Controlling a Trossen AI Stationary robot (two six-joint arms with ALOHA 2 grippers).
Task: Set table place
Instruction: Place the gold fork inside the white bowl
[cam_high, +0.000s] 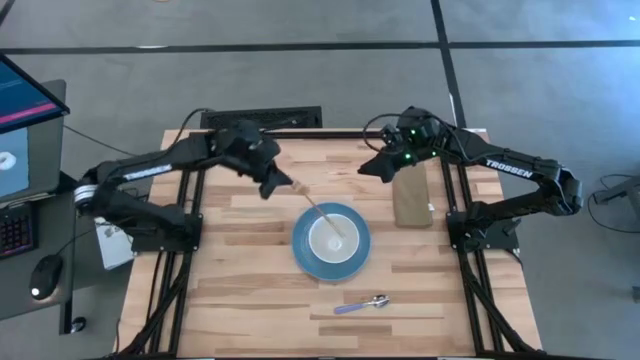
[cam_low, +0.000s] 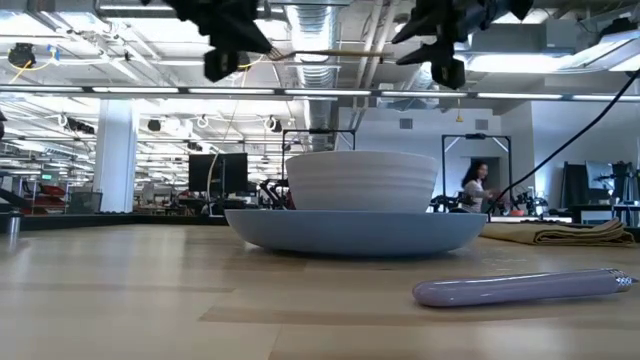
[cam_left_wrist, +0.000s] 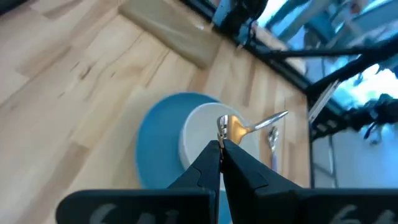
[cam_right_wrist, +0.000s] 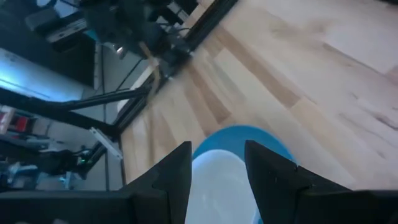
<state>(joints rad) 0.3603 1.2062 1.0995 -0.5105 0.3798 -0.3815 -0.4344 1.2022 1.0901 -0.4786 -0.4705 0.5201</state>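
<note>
The table (cam_high: 240, 300) is overhung at 11 o'clock by the left gripper (cam_high: 283, 183), fingers clamped on a fork (cam_high: 322, 212), while the right gripper (cam_high: 372, 166) is held with fingers parted at 1 o'clock.

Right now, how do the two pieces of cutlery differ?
The fork is held up by the left pincer, tilted over the bowl; the spoon lies flat on the table, apart from the plate, with no pincer on it. The fork's handle looks golden; the spoon's is lilac. Both have metal heads. The right pincer hangs open beyond the bowl.
</note>
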